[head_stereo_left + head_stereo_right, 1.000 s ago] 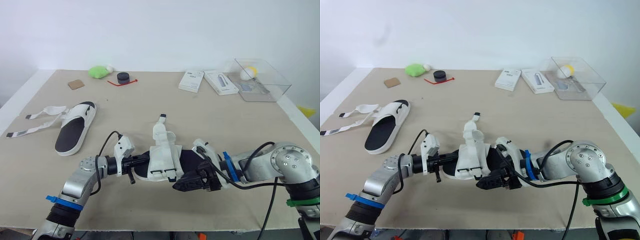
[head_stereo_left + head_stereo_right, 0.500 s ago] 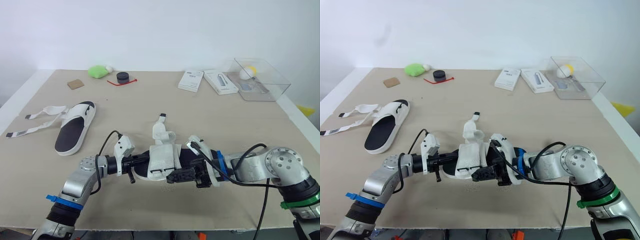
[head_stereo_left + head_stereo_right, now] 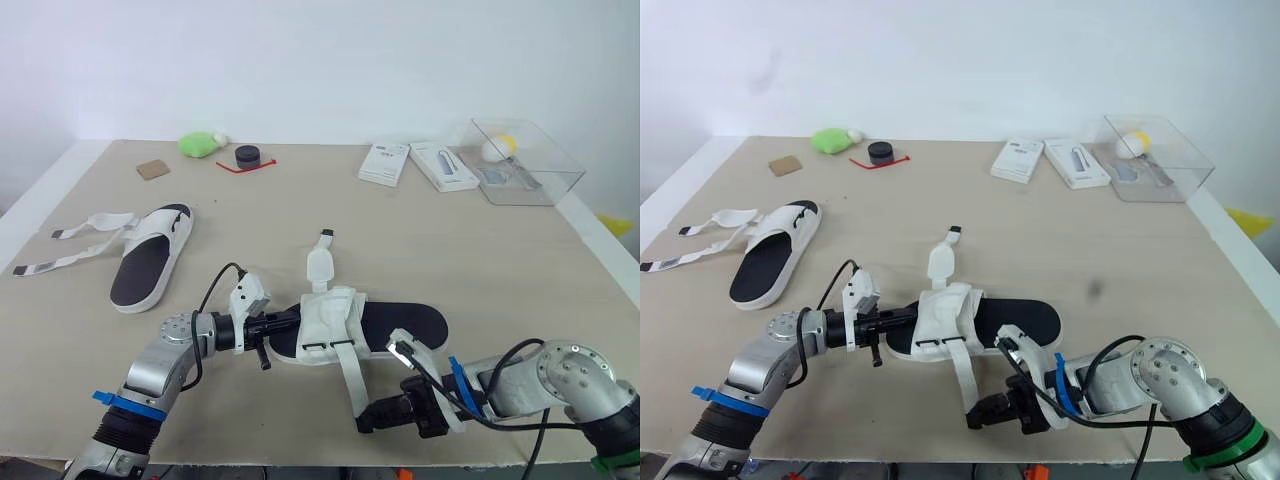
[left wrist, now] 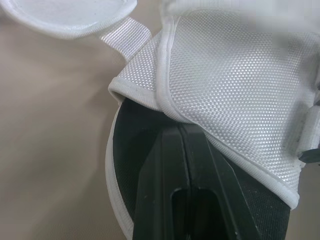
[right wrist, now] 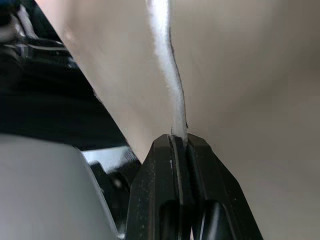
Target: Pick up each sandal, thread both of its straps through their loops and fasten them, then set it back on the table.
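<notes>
Mid-front on the beige counter [image 3: 500,250] lies the sandal [image 3: 400,322], left hand [image 3: 272,325] clamped on its end, right hand [image 3: 372,418] pinched shut on a strap [image 3: 350,375] stretched toward the near edge; threading looks in hand, and next that strap likely needs folding back and pressing down

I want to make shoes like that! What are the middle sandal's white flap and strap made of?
The white flap looks like matte woven mesh cloth: tiny bumps in a grid, with a smooth sewn edge. The strap looks like soft fuzzy fabric, maybe the sticky hook-and-loop kind: its edge is hairy.
</notes>
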You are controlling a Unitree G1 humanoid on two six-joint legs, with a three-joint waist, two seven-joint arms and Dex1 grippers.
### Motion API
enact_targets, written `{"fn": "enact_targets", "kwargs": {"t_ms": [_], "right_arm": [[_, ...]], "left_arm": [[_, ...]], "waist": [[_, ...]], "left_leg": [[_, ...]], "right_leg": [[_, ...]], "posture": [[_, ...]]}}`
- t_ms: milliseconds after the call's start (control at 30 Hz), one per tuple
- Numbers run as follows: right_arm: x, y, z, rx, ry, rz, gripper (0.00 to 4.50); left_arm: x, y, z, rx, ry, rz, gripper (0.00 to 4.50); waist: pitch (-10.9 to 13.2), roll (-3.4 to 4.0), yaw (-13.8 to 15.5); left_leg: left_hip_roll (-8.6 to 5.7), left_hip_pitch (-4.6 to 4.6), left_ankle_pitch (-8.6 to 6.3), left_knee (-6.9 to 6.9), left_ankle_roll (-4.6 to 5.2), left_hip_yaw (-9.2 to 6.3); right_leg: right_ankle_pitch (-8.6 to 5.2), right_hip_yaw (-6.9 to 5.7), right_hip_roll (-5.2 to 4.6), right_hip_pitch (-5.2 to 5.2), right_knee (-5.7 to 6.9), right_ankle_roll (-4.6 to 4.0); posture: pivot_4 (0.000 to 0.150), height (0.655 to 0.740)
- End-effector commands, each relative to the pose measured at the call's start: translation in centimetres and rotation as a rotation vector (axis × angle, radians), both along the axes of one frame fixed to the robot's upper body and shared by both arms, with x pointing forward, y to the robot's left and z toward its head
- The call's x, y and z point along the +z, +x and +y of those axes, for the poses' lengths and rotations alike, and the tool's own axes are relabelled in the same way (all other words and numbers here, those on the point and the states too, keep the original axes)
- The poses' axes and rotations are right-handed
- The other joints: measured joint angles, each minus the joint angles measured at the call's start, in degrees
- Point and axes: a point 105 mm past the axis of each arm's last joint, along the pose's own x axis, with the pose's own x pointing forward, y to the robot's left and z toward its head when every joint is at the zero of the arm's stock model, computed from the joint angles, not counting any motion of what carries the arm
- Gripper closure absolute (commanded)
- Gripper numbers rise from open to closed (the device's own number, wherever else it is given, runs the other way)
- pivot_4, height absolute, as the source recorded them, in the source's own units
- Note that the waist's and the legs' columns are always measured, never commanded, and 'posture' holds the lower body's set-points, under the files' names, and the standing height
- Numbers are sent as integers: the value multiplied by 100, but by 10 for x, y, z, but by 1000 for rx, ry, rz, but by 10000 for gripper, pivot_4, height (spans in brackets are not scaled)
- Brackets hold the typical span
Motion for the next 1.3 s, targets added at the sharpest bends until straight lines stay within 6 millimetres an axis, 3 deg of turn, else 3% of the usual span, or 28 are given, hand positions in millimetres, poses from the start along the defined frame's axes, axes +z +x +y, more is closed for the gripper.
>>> {"fn": "enact_targets", "kwargs": {"t_ms": [33,100,167,333,467,633,833,1067,1167,1300], "right_arm": [[27,13,5,48,54,-223,41040],[40,19,4,73,64,-376,32455],[49,12,1,179,59,-515,22882],[48,-16,-13,640,104,-968,385],[28,-18,-31,958,54,-1394,385],[26,0,-21,1195,33,-1909,385],[21,7,-13,1335,38,-2076,385],[16,7,-3,1367,59,-2096,385],[15,4,2,1376,79,-2091,8154],[17,1,4,1371,120,-2085,26468]], "left_arm": [[-26,-7,3,6,66,95,45000],[-26,-7,4,5,68,95,45000],[-27,-7,5,5,69,96,45000],[-27,-7,6,4,72,97,45000],[-28,-6,5,3,70,98,45000],[-28,-6,3,2,66,99,45000],[-28,-6,5,8,67,100,45000],[-28,-6,5,11,67,101,45000],[-28,-5,5,11,67,100,45000],[-29,-6,5,11,66,102,45000]], "waist": [[5,8,-2],[11,3,-1],[15,0,1],[-5,-21,15],[-9,-33,4],[26,4,-20],[30,0,-17],[17,-9,-6],[16,-10,-8],[17,-8,-9]], "left_leg": [[0,1,-1,0,-2,0],[3,3,-8,0,-13,-1],[4,3,-16,0,-26,-2],[1,9,-25,4,-43,1],[3,44,-42,12,-75,3],[0,56,-50,24,-88,12],[1,59,-26,23,-91,11],[-7,100,-14,8,-88,11],[-7,100,-14,7,-88,11],[-6,104,-14,7,-88,11]], "right_leg": [[-2,0,0,-1,0,3],[-4,-7,1,-6,0,7],[-15,-11,0,-9,-1,10],[-28,-18,-6,5,0,22],[-26,-22,-7,49,3,40],[-32,-23,-19,54,-6,33],[-31,-21,-17,62,2,32],[-30,-6,-16,107,8,30],[-30,-6,-17,109,10,30],[-30,-5,-17,111,10,29]], "posture": [[1500,7400],[1500,7400],[1500,7400],[1500,7400],[1500,7400],[1500,7400],[1500,7400],[1500,7400],[1500,7400],[1500,7400]]}}
